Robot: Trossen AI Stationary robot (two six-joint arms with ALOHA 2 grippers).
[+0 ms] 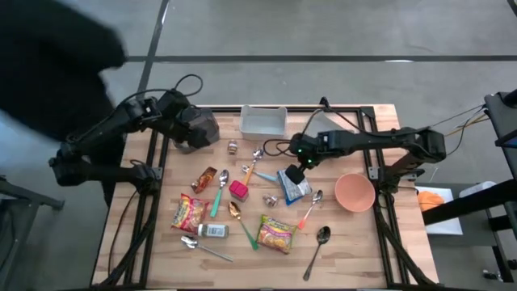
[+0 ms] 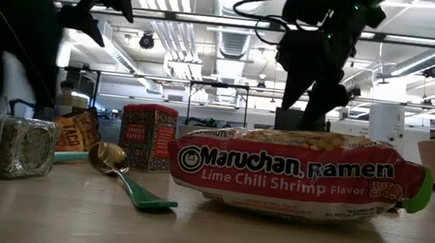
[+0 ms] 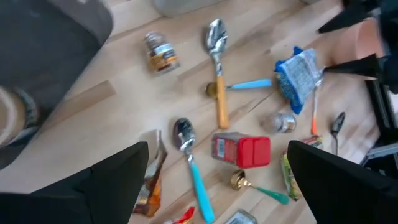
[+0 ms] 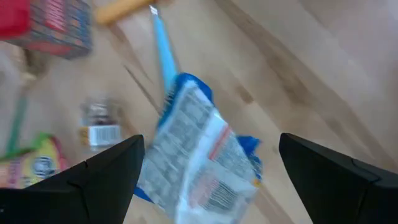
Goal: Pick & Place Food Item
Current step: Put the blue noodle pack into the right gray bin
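A blue-and-white food packet (image 1: pixel 294 186) lies flat on the wooden table, right of centre. My right gripper (image 1: pixel 295 171) hangs open just above its far end. In the right wrist view the packet (image 4: pixel 199 165) shows between the two spread fingers, with my right gripper (image 4: pixel 211 143) apart from it. My left gripper (image 1: pixel 200 129) is open over the table's far left part, holding nothing. In the left wrist view my left gripper (image 3: pixel 217 149) looks down on the red box (image 3: pixel 242 150) and the spoons.
Two ramen packs (image 1: pixel 275 234) (image 1: pixel 188 213), a red box (image 1: pixel 238 190), a brown packet (image 1: pixel 203 179), a spice jar (image 1: pixel 213 230), small jars and several spoons are scattered mid-table. A pink bowl (image 1: pixel 355 192) stands at the right and a white tub (image 1: pixel 262 120) at the far edge.
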